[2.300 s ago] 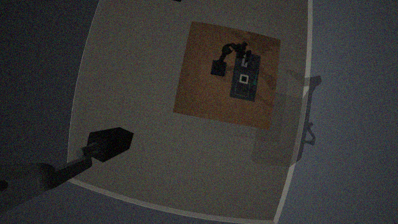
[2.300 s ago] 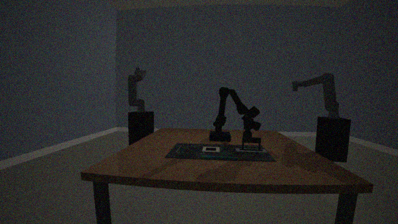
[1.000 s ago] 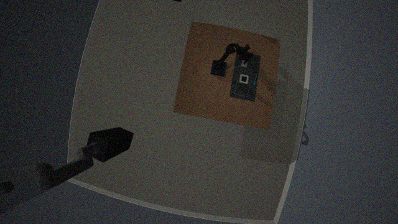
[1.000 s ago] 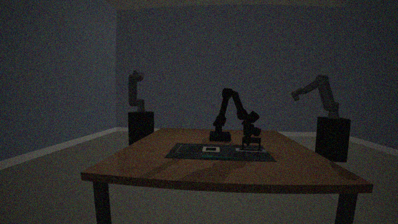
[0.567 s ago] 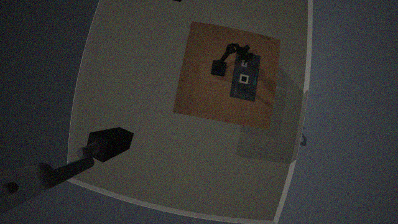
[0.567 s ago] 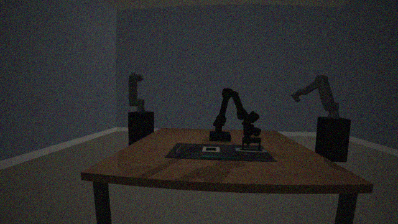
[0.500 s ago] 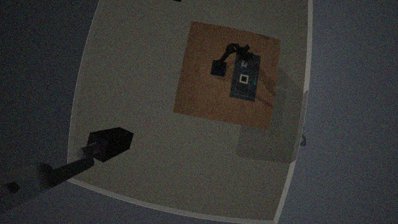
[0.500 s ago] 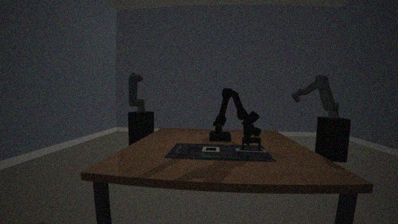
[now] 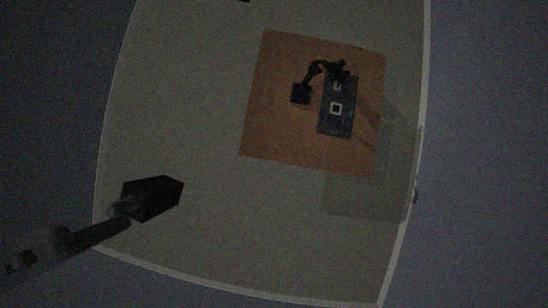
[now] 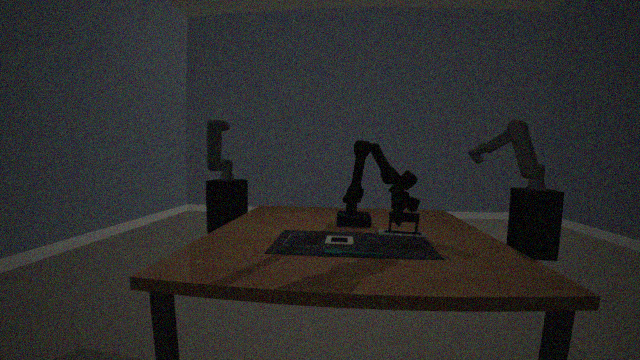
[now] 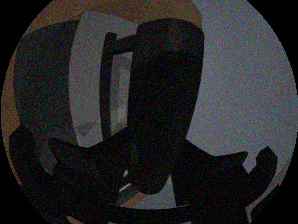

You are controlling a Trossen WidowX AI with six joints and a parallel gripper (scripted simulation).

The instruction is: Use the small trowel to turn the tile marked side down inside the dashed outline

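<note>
Tile (image 10: 339,240) sits a little left of centre on the dark mat (image 10: 430,252), its pale square frame facing up; in the top view we find it again (image 9: 336,109) in the middle of the mat (image 9: 330,124), right of frame centre. We see the mat lying on the brown table (image 10: 210,260), which fills the lower half of the exterior view.

Our arm (image 10: 372,167) rises from its base at the far side of the table, bends over at the elbow and drops its wrist toward the mat's far right part. The gripper (image 10: 404,228) hangs just above that spot, apart from the tile and to its right in the exterior view. From above, the gripper (image 9: 338,79) lies at the upper end of the mat.

Its fingers are closed on the trowel (image 11: 160,90), whose dark handle runs up the middle of the wrist view with a paler flat part to its left (the blade, we think, though the light is too dim to be sure). In the exterior view a thin pale strip (image 10: 397,233) shows under the gripper, at the mat's surface; we cannot tell whether it touches.
</note>
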